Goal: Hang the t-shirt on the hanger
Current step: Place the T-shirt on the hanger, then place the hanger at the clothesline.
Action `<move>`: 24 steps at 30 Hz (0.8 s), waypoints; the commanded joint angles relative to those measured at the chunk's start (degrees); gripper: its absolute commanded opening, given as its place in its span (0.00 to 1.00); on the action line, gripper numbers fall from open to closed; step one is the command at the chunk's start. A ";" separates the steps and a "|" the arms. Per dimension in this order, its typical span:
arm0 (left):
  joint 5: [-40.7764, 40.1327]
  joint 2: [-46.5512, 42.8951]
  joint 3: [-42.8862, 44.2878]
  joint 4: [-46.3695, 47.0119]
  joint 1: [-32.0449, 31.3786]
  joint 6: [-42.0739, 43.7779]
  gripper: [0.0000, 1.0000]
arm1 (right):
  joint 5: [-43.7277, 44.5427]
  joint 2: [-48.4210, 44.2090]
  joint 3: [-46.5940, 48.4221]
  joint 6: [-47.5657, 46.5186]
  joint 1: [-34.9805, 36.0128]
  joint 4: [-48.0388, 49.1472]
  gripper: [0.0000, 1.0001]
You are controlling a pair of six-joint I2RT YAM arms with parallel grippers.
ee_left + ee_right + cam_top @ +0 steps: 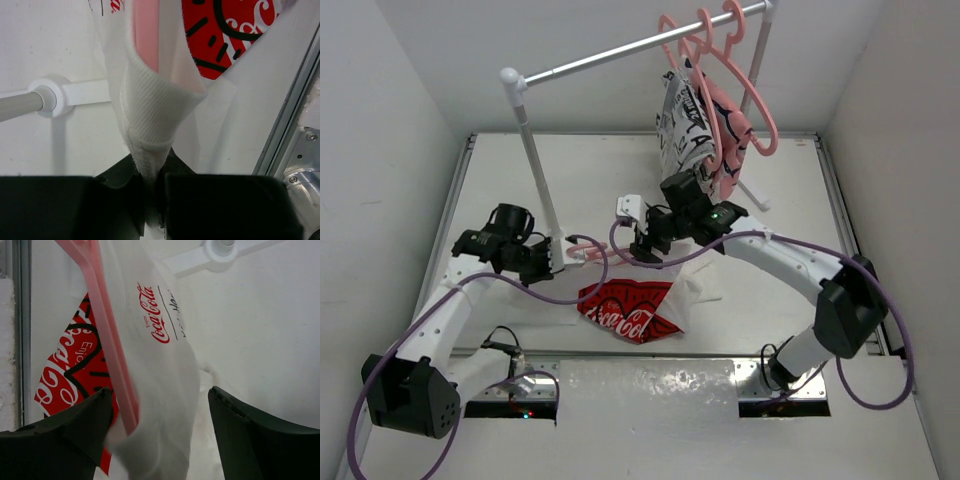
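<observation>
Pinched in the left gripper (150, 182) is a fold of the small white t-shirt with a red Coca-Cola panel (150, 115); the thin salmon-pink plastic hanger (146, 35) is seen inside it at 12 o'clock. On the right wrist, the right gripper (160, 392) is spread wide, with t-shirt and hanger between its jaws. From above, the t-shirt (638, 308) is seen at its 6 o'clock.

The left claw (150, 200) pinches the t-shirt (150, 112) by a white fold, the hanger (146, 32) showing pink inside it.
</observation>
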 commanded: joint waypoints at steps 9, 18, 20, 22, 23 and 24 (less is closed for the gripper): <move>6.81 -1.01 5.20 0.51 -0.37 -2.08 0.00 | -11.40 7.12 6.59 9.14 0.03 1.88 0.09; -4.00 -2.68 0.72 11.76 -0.28 -7.09 0.53 | -14.92 -6.50 -9.49 13.71 -3.14 6.71 0.00; -4.18 -1.54 1.68 12.98 -0.28 -8.66 0.65 | -15.10 -8.09 -11.86 16.26 -3.14 8.30 0.00; -2.69 -1.80 2.38 14.65 -0.28 -11.73 0.69 | -13.97 -9.85 -12.92 17.05 -3.22 7.16 0.00; -1.03 -2.58 2.56 15.36 -0.20 -12.71 0.72 | -13.00 -10.46 -14.23 17.49 -3.40 6.89 0.00; -0.32 -3.03 2.56 16.15 -0.19 -13.85 0.75 | -10.29 -11.77 -14.94 18.45 -3.83 6.63 0.00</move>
